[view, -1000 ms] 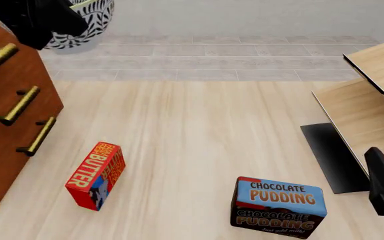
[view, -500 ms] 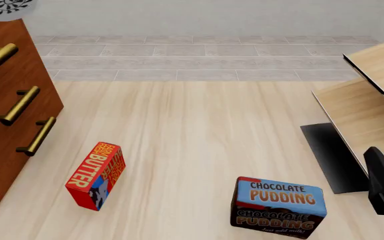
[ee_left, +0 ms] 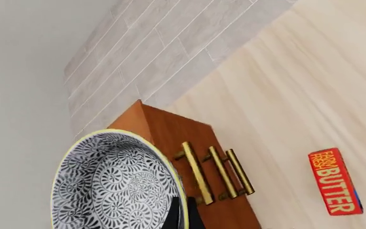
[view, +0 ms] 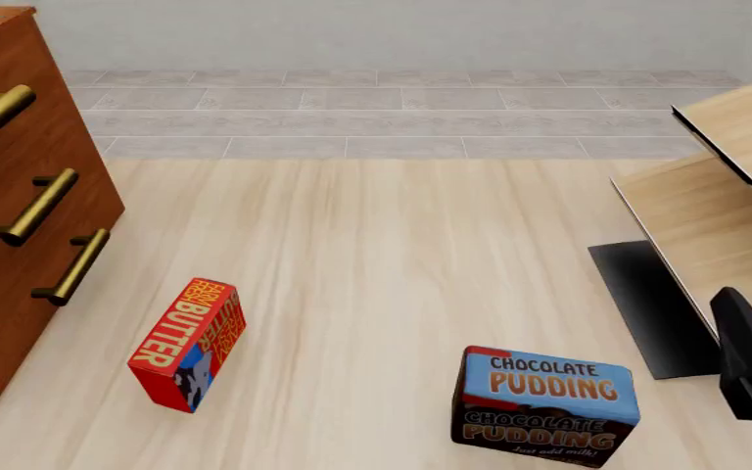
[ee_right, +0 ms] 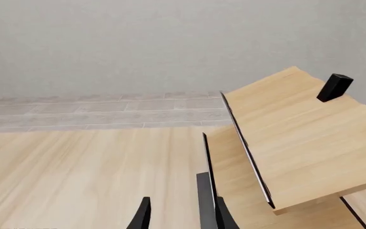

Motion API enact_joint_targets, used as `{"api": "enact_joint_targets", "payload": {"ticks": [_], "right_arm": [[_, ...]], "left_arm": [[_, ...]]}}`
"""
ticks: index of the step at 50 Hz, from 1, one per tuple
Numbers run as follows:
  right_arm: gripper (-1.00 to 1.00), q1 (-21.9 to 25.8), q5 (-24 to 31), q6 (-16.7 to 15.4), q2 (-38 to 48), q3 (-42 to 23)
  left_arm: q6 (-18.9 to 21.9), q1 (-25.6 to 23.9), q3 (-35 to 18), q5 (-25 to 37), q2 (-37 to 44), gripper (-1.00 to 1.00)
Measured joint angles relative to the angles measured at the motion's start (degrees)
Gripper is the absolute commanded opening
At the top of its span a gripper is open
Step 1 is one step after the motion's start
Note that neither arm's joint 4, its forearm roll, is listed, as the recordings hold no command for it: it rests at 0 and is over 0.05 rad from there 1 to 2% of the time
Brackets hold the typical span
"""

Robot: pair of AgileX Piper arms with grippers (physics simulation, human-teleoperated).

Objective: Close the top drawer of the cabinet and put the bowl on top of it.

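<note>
Bowl (ee_left: 116,183), pinched at its rim by left fingers (ee_left: 177,215), had left front view within 1 s, now above cabinet (ee_left: 189,143) w/ drawers flush, likely ready to set down; right fingers (ee_right: 205,202) spread

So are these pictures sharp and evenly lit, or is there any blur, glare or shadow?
Front view: sharp, flat light, only faint shadows under the butter box and pudding box. Left wrist view: crisp, the bowl pattern clear, a slight sheen on the cabinet handles, the scene tilted. Right wrist view: sharp, soft even light, no glare.
</note>
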Motion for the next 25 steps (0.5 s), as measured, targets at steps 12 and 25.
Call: {"api": "enact_joint_targets", "payload": {"ticks": [12, 25], "right_arm": [[1.00, 0.15, 0.46, -0.43, -0.38, 0.00], [1.00, 0.36, 0.50, -0.90, -0.31, 0.00]], "left_arm": [[0.09, 6.21, -2.12, 0.00, 0.83, -1.00], [0.38, 10.29, -4.01, 0.00, 2.63, -1.00]]}}
